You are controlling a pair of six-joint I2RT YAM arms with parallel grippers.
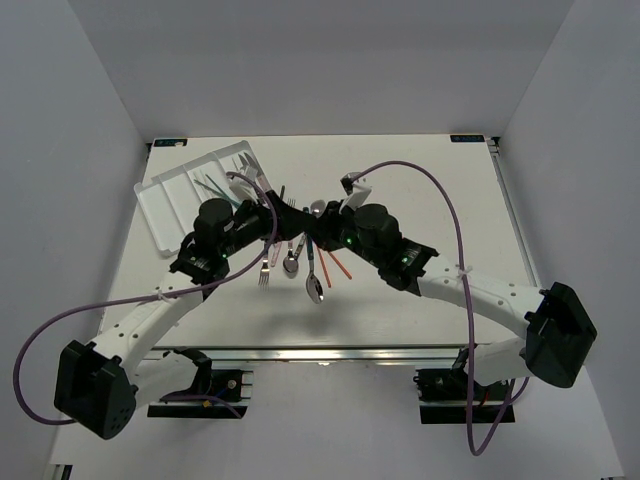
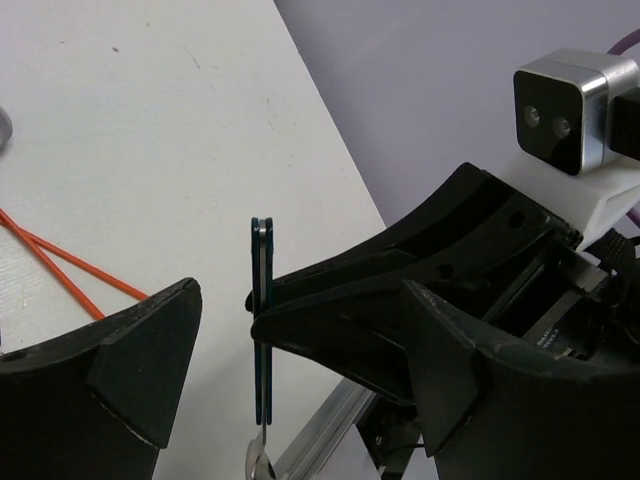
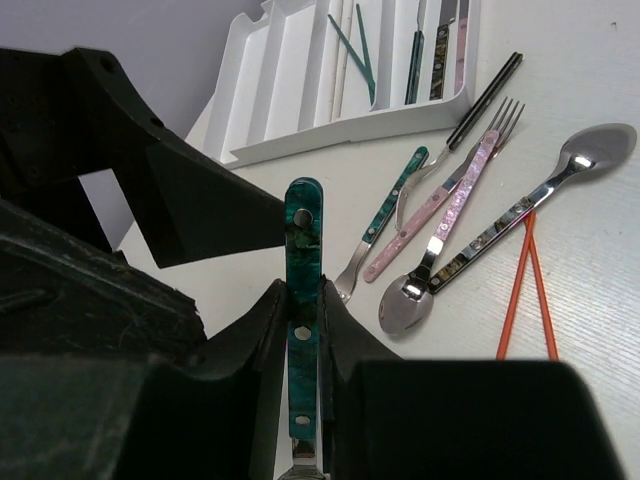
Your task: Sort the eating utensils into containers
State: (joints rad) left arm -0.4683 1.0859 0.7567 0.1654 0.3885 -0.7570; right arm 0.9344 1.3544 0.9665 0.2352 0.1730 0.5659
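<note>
Reading the held piece first: a teal-handled utensil (image 3: 303,235), marbled and riveted, stands handle-up off the near-right corner of the tray (image 3: 300,110). It is pinched flat between the closed fingers of the right gripper (image 3: 303,315). Its working end is a spoon bowl. The left gripper (image 2: 300,375) gapes wide and holds nothing, with a finger on either side of that handle and touching neither face. I take this for a handover toward the tray.

The tray is white moulded plastic with long ridged compartments. It already holds a pair of thin teal chopsticks (image 3: 352,45), a pale stick beside them, and a few handled pieces in the end slots.

By my judgement well under half is done. Lying loose on the table outside the tray are:
- a black-handled piece (image 3: 487,98) right by its corner
- a teal fork (image 3: 392,205)
- a pink-handled fork (image 3: 462,185)
- a glossy spoon (image 3: 500,225) with a mottled handle
- the slim orange chopsticks (image 3: 530,290), farthest from the tray
</note>
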